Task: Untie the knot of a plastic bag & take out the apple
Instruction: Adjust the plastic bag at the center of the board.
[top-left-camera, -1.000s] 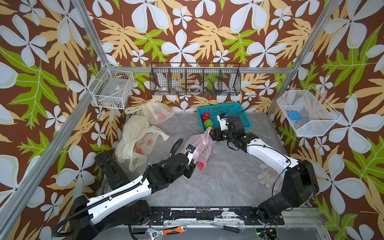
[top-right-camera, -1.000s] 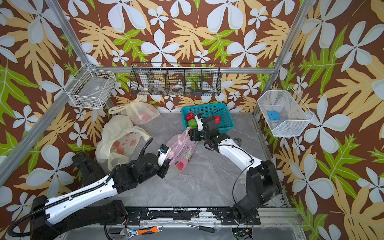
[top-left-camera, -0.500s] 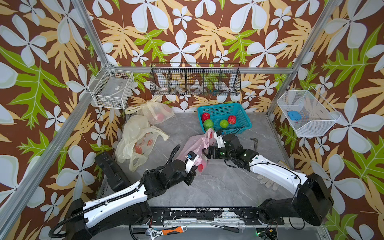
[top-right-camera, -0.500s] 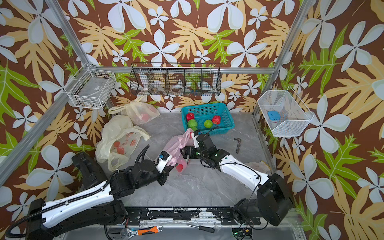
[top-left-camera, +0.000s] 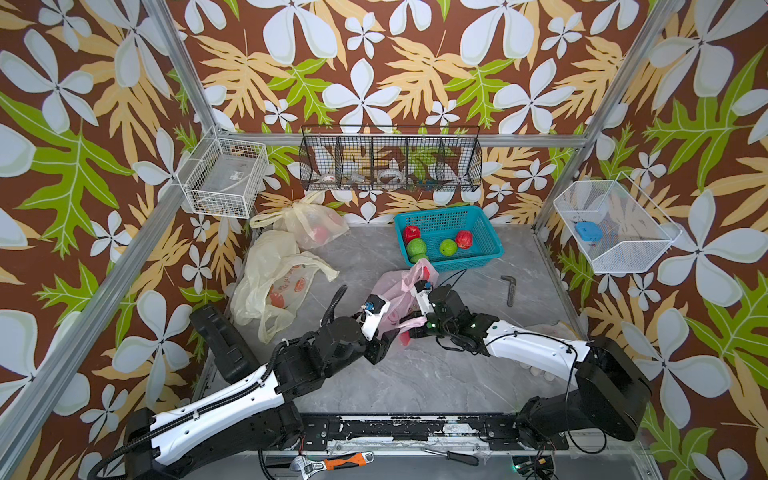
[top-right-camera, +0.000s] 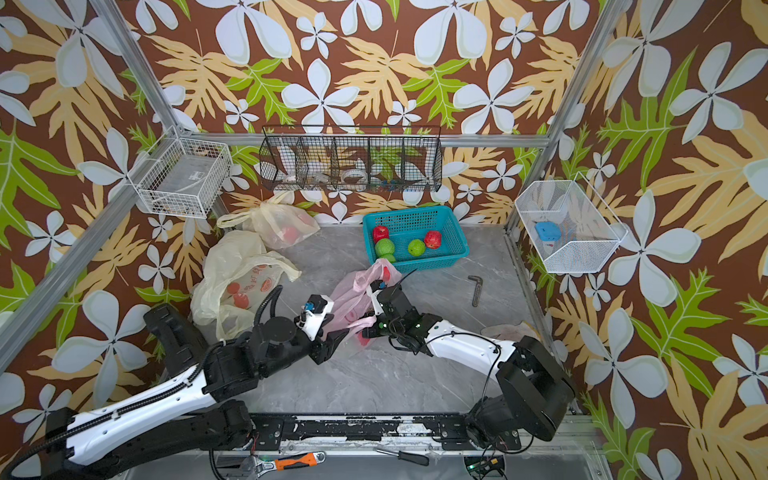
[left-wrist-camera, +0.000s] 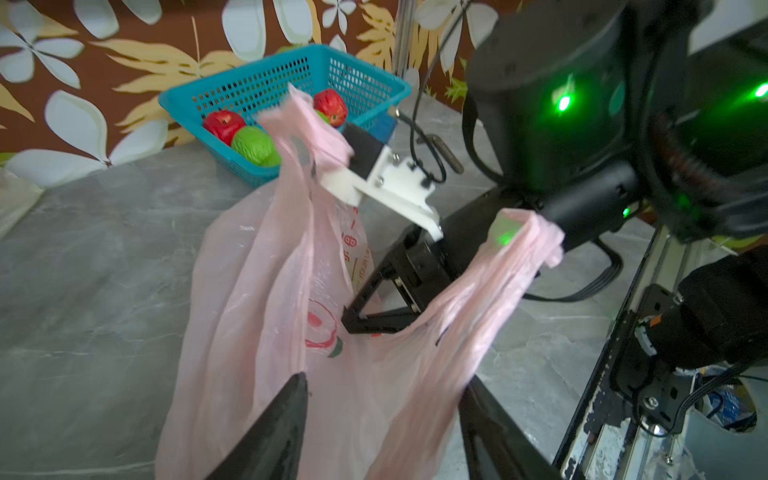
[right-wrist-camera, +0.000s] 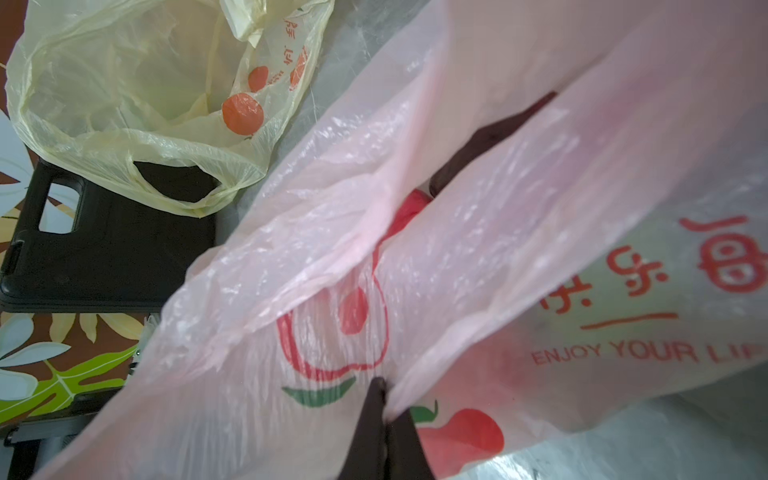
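Note:
A pink plastic bag (top-left-camera: 399, 291) (top-right-camera: 353, 299) lies mid-table between both arms. Something red, the apple (top-left-camera: 405, 338) (right-wrist-camera: 409, 208), shows through its film. The knot is out of view; one handle (left-wrist-camera: 523, 232) drapes over the right arm and another (left-wrist-camera: 307, 124) stands up apart from it. My right gripper (right-wrist-camera: 382, 384) (top-left-camera: 413, 332) is shut, pinching a fold of the pink film. My left gripper (left-wrist-camera: 386, 382) (top-left-camera: 384, 349) is open, its two black fingers spread with the bag's lower film lying between them.
A blue basket (top-left-camera: 490, 249) at the back holds red and green fruit. Two yellow bags (top-left-camera: 274, 282) (top-left-camera: 307, 220) lie at the left, one partly over a black case (right-wrist-camera: 104, 249). A hex key (top-left-camera: 509, 289) lies to the right. Wire baskets hang on the walls.
My right gripper came back from the basket to the pink bag and shut on its film. My left gripper, shut on the bag before, has opened. The bag is in about the same place.

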